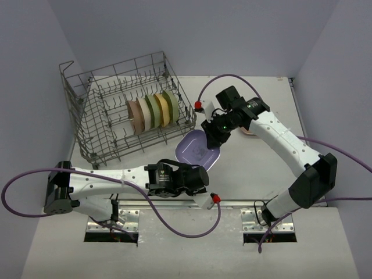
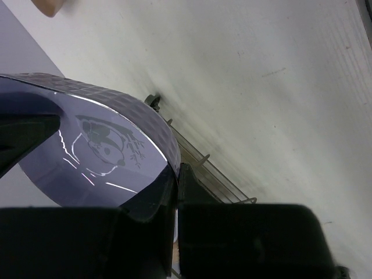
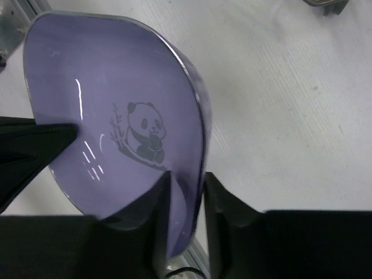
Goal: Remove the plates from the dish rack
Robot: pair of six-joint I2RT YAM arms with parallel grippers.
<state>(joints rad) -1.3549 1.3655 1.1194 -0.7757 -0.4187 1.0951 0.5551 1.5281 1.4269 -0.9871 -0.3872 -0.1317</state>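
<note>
A lavender plate (image 1: 196, 150) with a panda print hangs above the table just in front of the dish rack (image 1: 87, 116), held from one side. My left gripper (image 1: 197, 170) is shut on its near edge; in the left wrist view the fingertips pinch the rim of the plate (image 2: 99, 157) at the left gripper (image 2: 176, 174). My right gripper (image 1: 210, 138) comes in from the far right, and its fingers straddle and are closing on the rim of the plate (image 3: 116, 116) at the right gripper (image 3: 186, 186). Several more plates (image 1: 152, 111) stand upright in the rack.
A tan plate (image 1: 250, 132) lies on the table at the right, partly hidden behind my right arm. The rack's wire edge (image 2: 215, 174) shows close behind my left fingers. Grey walls close off the left, back and right of the table.
</note>
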